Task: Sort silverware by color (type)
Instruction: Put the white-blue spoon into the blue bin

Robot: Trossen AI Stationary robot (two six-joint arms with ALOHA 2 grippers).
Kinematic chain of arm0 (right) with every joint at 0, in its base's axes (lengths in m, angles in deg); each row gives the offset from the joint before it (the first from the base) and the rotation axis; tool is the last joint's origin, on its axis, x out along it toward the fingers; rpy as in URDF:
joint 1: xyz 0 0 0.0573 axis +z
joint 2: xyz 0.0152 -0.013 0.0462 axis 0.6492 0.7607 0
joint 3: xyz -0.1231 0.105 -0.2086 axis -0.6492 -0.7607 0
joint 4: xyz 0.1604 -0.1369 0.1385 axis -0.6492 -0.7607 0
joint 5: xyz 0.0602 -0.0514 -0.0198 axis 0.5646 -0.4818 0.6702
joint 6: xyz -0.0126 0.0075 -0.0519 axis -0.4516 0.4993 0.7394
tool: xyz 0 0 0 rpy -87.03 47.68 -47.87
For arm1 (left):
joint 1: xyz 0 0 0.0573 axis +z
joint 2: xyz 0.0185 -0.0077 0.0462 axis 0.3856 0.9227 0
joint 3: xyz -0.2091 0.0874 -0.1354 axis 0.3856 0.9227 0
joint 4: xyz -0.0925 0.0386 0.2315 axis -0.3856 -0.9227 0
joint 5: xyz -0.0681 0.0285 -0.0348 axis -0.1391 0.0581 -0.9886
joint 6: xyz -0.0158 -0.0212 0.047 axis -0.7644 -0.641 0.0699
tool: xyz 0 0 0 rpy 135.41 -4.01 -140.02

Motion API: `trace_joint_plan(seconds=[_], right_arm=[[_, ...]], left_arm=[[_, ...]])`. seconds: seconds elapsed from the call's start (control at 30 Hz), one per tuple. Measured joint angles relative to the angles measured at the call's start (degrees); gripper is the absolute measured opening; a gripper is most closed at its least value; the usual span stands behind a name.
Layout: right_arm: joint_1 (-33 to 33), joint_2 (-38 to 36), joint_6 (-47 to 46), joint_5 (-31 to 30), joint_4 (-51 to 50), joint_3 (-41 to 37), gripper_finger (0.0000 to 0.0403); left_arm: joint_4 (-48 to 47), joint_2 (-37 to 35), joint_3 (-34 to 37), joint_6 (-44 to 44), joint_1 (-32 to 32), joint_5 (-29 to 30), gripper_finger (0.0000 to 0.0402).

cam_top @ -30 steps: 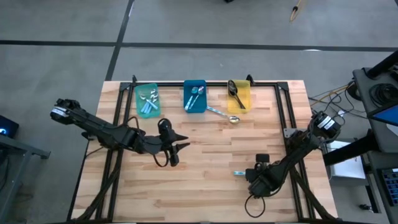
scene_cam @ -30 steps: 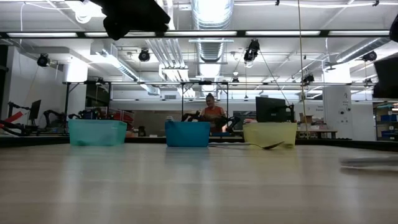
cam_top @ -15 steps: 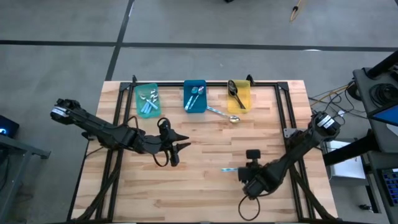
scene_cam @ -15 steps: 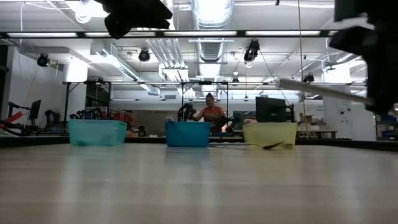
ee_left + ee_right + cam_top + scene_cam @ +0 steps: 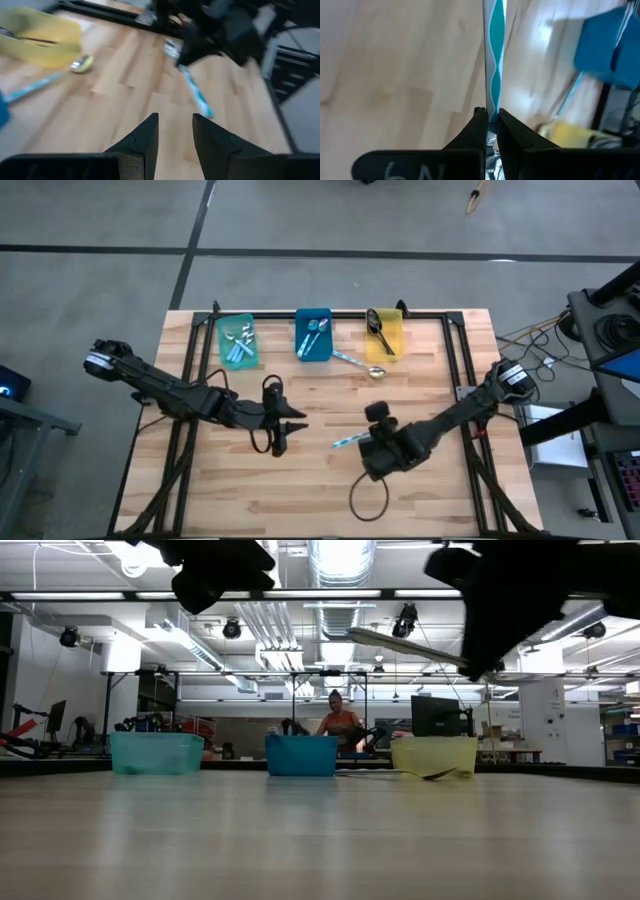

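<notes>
My right gripper (image 5: 362, 442) hangs over the table's middle, shut on a spoon (image 5: 345, 440) with a wavy light-blue handle (image 5: 492, 60). My left gripper (image 5: 295, 422) hovers to its left, open, nothing between its fingers (image 5: 175, 120); it faces the held spoon (image 5: 195, 92). Another blue-handled spoon (image 5: 358, 363) lies flat on the table between the blue bin (image 5: 313, 333) and the yellow bin (image 5: 384, 332). The teal bin (image 5: 237, 340) and the blue bin hold light spoons. The yellow bin holds a dark one (image 5: 378, 330). My right gripper pinches the spoon between its two fingers (image 5: 480, 125) at the handle's inner end (image 5: 492, 116); something shiny shows behind the fingers. The fingers slant down from the table's right and lie along the spoon. The handle (image 5: 400, 643) juts out ahead of them. The spoon hangs clear of the table.
The three bins stand in a row along the table's far edge. A black frame (image 5: 455, 350) runs along the far edge and down both sides. A person (image 5: 340, 720) sits in the room beyond the table.
My right gripper has risen and gone toward the table's left and middle, rolling as it went. It has carried the blue-handled spoon up off the table near the right side; the spoon now hangs high, handle pointing left.
</notes>
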Motion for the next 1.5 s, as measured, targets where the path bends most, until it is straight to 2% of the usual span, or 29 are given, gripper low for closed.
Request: trace_joint_plan(seconds=[0.1,0.43,0.67,0.77,0.9,1.13,1.37,1.5], right_arm=[[-2.0,1.5,5.5,-0.7,0.1,2.8,0.0013],[-5.2,8.2,18.4,-5.6,-0.8,10.6,0.0013],[-5.7,11.6,23.9,-14.1,-3.0,12.2,0.0013],[-5.7,11.8,27.6,-16.5,-2.8,12.2,0.0013],[-5.7,11.9,31.1,-22.2,-2.7,12.2,0.0013],[-5.6,12.0,36.0,-23.9,-2.3,12.2,0.0013],[-5.5,12.0,39.8,-24.1,-0.1,12.2,0.0013],[-5.5,12.0,42.9,-24.4,1.4,12.1,0.0013]], left_arm=[[-0.7,0.0,0.0,-0.6,0.0,-3.6,0.01],[-3.4,3.4,0.1,-4.4,0.0,-3.9,0.01],[-1.5,6.9,0.1,-5.2,-0.1,-5.8,0.0102],[0.1,8.8,0.2,-4.0,-0.1,-7.0,0.0116],[1.7,11.5,0.0,-3.7,-0.1,-7.1,0.0157],[5.2,14.5,0.0,-4.3,0.9,-6.9,0.0216],[11.9,17.0,0.0,-5.4,3.7,-6.6,0.0226],[15.9,19.0,0.0,-5.4,5.1,-9.0,0.0224]])
